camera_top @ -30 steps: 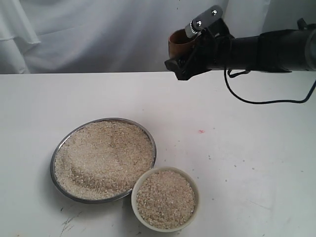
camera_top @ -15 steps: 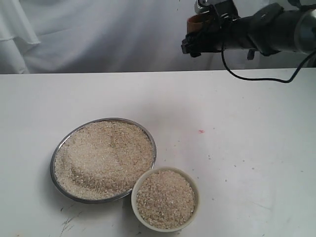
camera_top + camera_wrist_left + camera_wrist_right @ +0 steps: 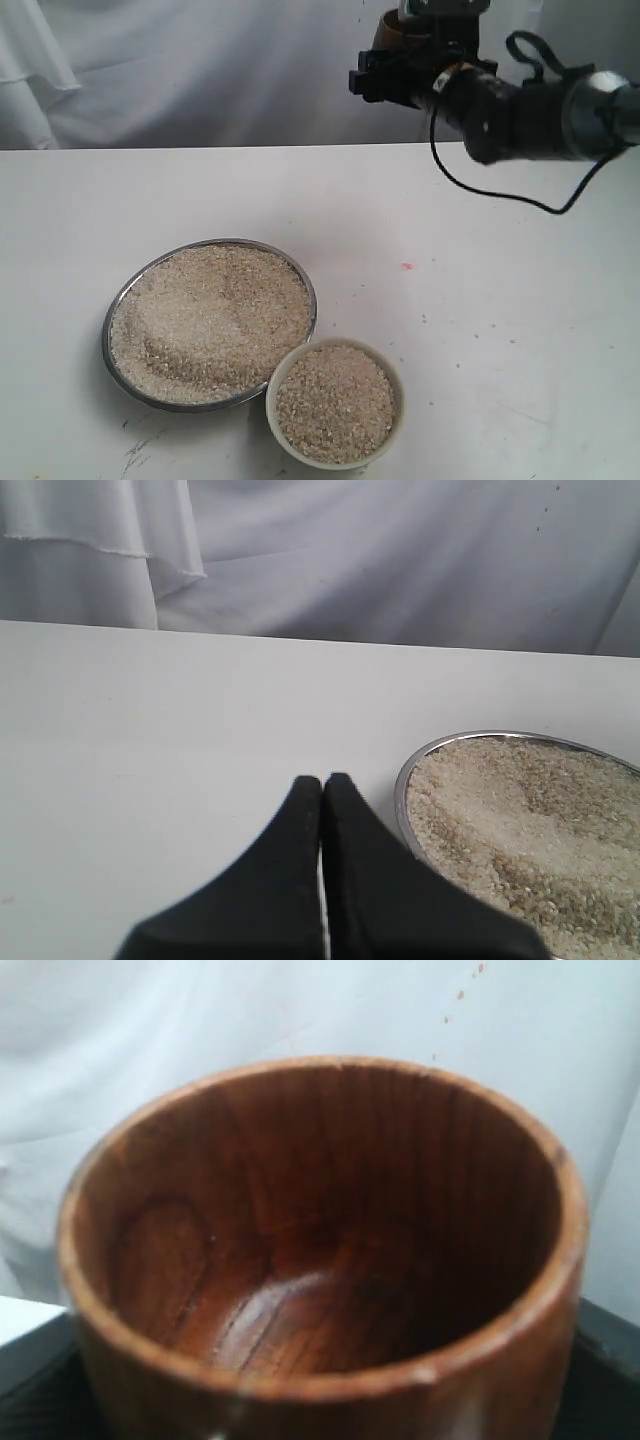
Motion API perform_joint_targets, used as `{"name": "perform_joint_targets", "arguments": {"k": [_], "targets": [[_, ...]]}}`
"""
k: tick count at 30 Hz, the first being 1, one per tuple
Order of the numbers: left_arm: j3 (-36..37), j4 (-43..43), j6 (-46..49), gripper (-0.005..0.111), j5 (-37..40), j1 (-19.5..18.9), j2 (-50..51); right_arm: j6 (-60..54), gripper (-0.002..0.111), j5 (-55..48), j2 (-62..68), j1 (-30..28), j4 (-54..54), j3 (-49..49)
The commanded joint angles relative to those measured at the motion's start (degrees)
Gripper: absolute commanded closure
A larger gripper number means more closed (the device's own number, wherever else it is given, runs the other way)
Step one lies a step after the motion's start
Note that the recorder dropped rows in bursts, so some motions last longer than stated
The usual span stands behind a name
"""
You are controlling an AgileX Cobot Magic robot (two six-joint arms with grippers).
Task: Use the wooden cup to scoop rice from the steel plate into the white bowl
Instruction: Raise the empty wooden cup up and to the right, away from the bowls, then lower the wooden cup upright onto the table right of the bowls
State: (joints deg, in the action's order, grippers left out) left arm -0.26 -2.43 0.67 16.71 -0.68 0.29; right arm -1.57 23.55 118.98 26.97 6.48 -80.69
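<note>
**A:** Right gripper (image 3: 383, 72), what state?

**B:** Clamped on the wooden cup (image 3: 388, 30). The jaws stand wide because the cup is broad. I hold it high over the far side of the table (image 3: 500, 300), well apart from both vessels. The right wrist view shows the inside as bare wood, no grains.

**A:** Other arm?

**B:** Left gripper (image 3: 322, 790) is pinched shut with nothing in it. It sits well above the table, just beside the steel plate (image 3: 108, 330), I'd guess to stay out of the scooping path.

**A:** Where's the rice?

**B:** Most of the rice (image 3: 210, 320) is heaped in the plate. The rest fills the white bowl (image 3: 271, 398) nearly to its brim. The bowl sits tight against the plate's near-right rim; I can't tell if they touch.

**A:** Why that close?

**B:** Short carry and fewer spills, I reckon.

**A:** Stage?

**B:** Empty cup, nearly full bowl: I judge it's between scoops or close to done. Another scoop means lowering the cup and tipping its mouth into the heap. The risk I see is overflowing the bowl.
</note>
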Motion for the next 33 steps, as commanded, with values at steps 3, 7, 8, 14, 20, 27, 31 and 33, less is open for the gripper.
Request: {"name": "perform_joint_targets", "arguments": {"k": [3,7,8,14,20,27,31,33], "targets": [[0.26,-0.04,-0.18,0.107,-0.36,0.09,-0.29,15.1,0.108,24.9,-2.03,-0.56,-25.45,14.97],[0.26,-0.04,-0.18,0.107,-0.36,0.09,-0.29,15.58,0.108,29.4,-1.53,-1.17,-39.06,19.91],[0.26,-0.04,-0.18,0.107,-0.36,0.09,-0.29,16.29,0.108,30.52,-1.0,-1.31,-41.25,20.54],[0.26,-0.04,-0.18,0.107,-0.36,0.09,-0.29,21.56,0.108,35.75,3.94,-3.28,-43.56,21.01],[0.26,-0.04,-0.18,0.107,-0.36,0.09,-0.29,22.1,0.108,32.77,7.51,-3.75,-48.05,21.01],[0.26,-0.04,-0.18,0.107,-0.36,0.09,-0.29,23.03,0.108,35.11,10.84,-4.15,-49.44,21.01],[0.26,-0.04,-0.18,0.107,-0.36,0.09,-0.29,23.03,0.108,35.11,12.6,-4.25,-49.44,21.01],[0.26,-0.04,-0.18,0.107,-0.36,0.09,-0.29,22.91,0.108,35.11,13.6,-4.25,-49.44,21.01]]}}
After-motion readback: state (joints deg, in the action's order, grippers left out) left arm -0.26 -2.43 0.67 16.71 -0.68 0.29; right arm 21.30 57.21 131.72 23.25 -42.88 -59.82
